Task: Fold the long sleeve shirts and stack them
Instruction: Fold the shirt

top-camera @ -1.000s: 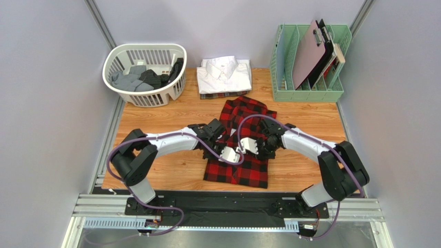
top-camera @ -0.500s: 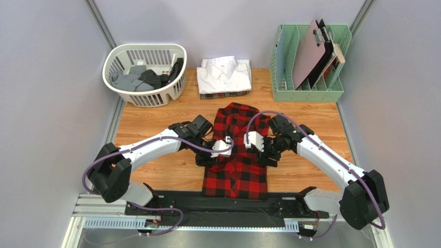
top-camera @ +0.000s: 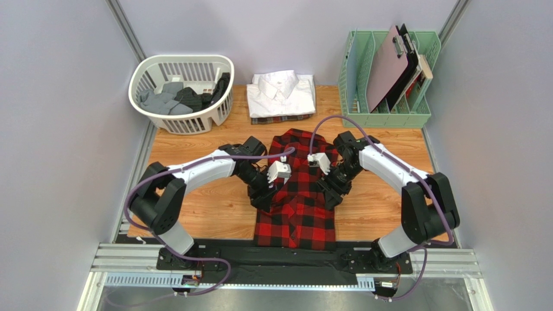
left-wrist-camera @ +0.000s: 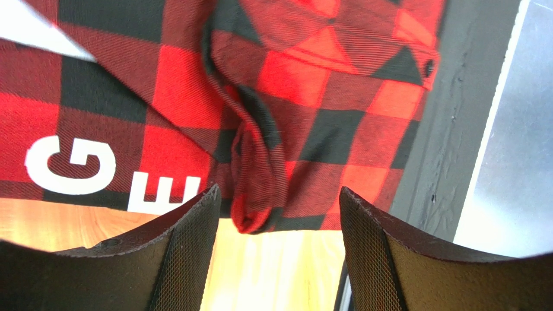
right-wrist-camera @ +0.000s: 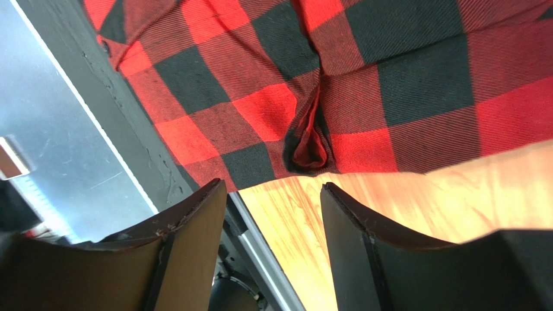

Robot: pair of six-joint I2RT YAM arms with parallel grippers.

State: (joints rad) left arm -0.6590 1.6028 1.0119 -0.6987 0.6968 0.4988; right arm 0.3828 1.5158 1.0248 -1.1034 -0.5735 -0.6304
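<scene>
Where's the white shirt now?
In the top view, the white shirt lies folded at the back centre, between the laundry basket to its left and the file rack to its right.

Dark plaid shirt (top-camera: 280, 119), all but its near edge under the white shirt (top-camera: 282, 94).

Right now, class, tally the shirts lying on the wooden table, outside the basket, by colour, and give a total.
Red-and-black checked shirt: 1
White shirt: 1
Dark plaid shirt, under the white one: 1
Total: 3
</scene>
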